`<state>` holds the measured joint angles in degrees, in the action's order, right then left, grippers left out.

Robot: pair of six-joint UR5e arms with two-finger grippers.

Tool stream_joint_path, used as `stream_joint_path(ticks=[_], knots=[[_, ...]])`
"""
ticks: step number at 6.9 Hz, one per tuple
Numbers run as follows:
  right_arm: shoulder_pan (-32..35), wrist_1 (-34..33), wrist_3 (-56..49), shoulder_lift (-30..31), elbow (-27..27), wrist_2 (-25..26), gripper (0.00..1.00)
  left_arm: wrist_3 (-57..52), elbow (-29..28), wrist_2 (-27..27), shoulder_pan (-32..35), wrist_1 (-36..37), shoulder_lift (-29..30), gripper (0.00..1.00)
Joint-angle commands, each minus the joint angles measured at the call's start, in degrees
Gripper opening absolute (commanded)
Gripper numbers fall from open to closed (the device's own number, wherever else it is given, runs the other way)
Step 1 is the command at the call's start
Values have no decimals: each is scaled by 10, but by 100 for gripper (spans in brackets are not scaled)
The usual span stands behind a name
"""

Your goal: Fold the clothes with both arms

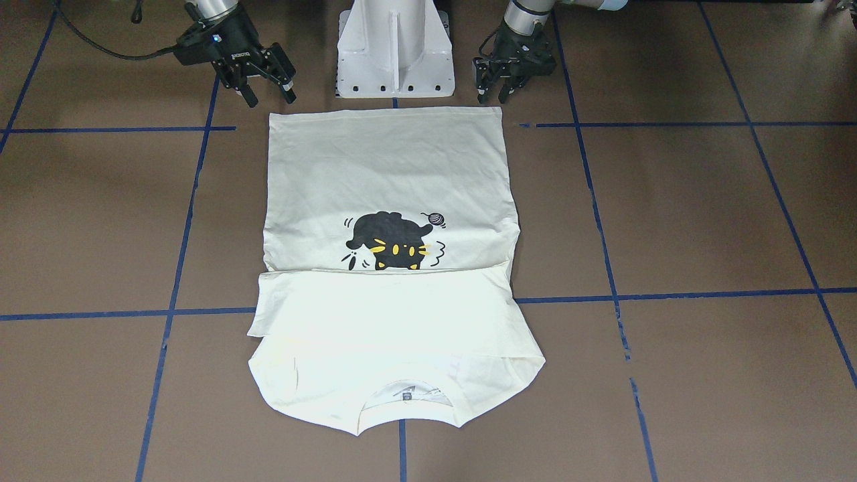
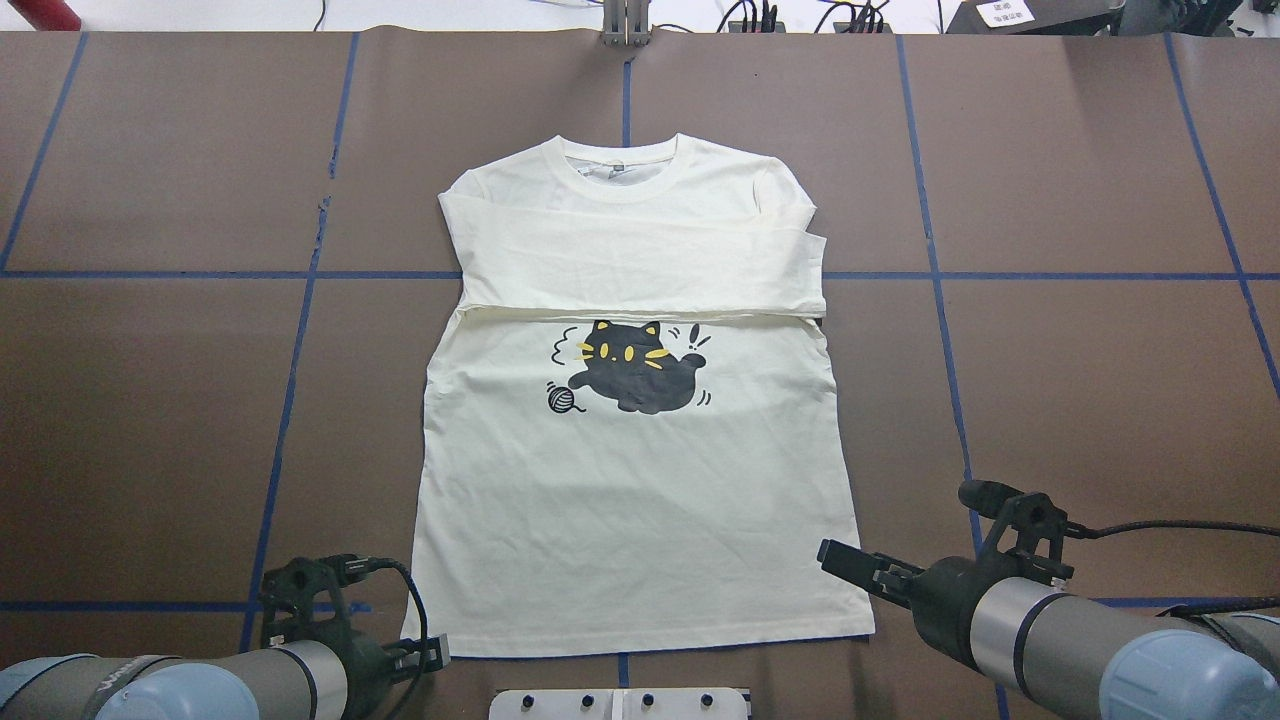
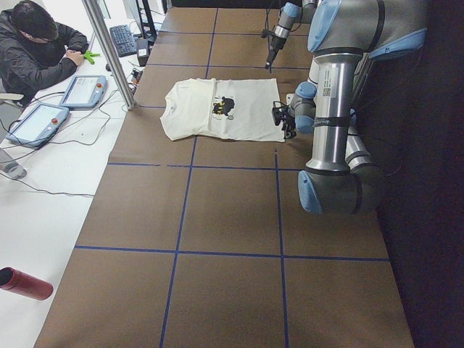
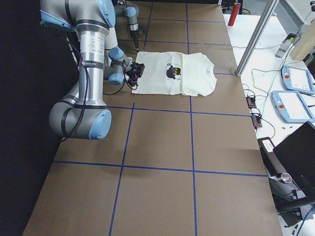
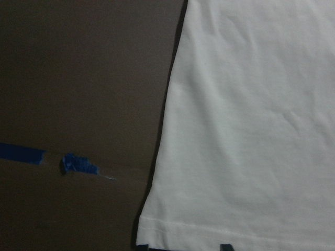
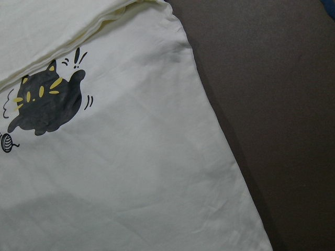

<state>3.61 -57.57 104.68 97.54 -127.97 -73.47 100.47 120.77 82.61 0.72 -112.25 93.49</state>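
Found the cream long-sleeved T-shirt (image 2: 640, 500) spread flat and print side up at the middle of the brown table (image 2: 1050, 380), with its collar (image 2: 620, 160) at the end far from the robot and its hem (image 2: 640, 640) just short of the white pedestal base (image 1: 395, 53); saw the black cat print (image 2: 630, 370) uncovered just below a band of cloth; took that band for the two sleeves (image 2: 640, 265) laid across the chest, so judged the sleeve fold done and fairly tidy, with only slight creases in the body.

Placed the left gripper (image 1: 495, 95) just beside the hem corner on its own side, with fingers pointing down, parted and holding nothing; could not tell whether it touched the cloth; saw that same hem corner close under the left wrist camera.

Placed the right gripper (image 1: 271, 97) just beside the other hem corner, with jaws wide apart and empty, tilted toward the shirt.

Judged the task roughly at its midpoint, with the sleeves in and the body not yet folded; reckoned both hem corners due to be pinched and carried up toward the collar, perhaps with a further fold after; saw no such lift begun.
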Motion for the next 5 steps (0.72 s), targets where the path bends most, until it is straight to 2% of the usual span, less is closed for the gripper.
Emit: stream_joint_path(ticks=[1,5], knots=[[0,0,0,-1,0,3,99,-2,-1,1,1,-4,0,55],[0,0,0,-2,0,3,99,-7,-3,2,2,-16,0,55]])
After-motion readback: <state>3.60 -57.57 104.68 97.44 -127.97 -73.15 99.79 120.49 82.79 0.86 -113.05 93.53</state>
